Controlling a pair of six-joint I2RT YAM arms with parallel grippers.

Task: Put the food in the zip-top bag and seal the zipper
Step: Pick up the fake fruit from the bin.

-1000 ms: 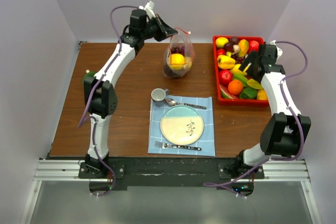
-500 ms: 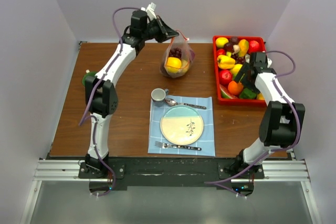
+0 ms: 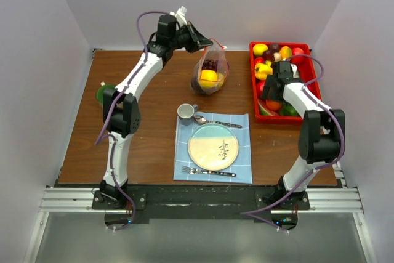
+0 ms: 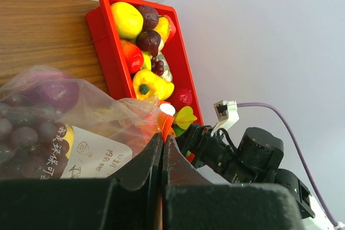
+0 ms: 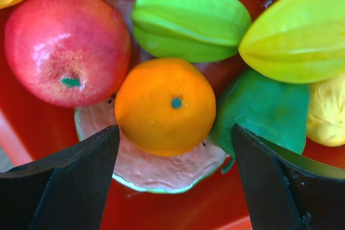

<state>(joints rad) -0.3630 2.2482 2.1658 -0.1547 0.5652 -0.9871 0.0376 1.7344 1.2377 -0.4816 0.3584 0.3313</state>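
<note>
The orange sits dead centre under the right gripper, its fingers spread wide either side, at the red tray's near end, while the left gripper pinches the zip-top bag.

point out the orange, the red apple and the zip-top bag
orange (image 5: 164, 106), right wrist view, centre of its skin
red apple (image 5: 64, 44), right wrist view, its shiny side
zip-top bag (image 4: 102, 114), left wrist view, crinkled clear wall

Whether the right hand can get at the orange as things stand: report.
Probably yes. The right hand hangs open right over the orange, its jaws on either side, with nothing lying on top of it. The red apple crowds one side and may get nudged.
</note>
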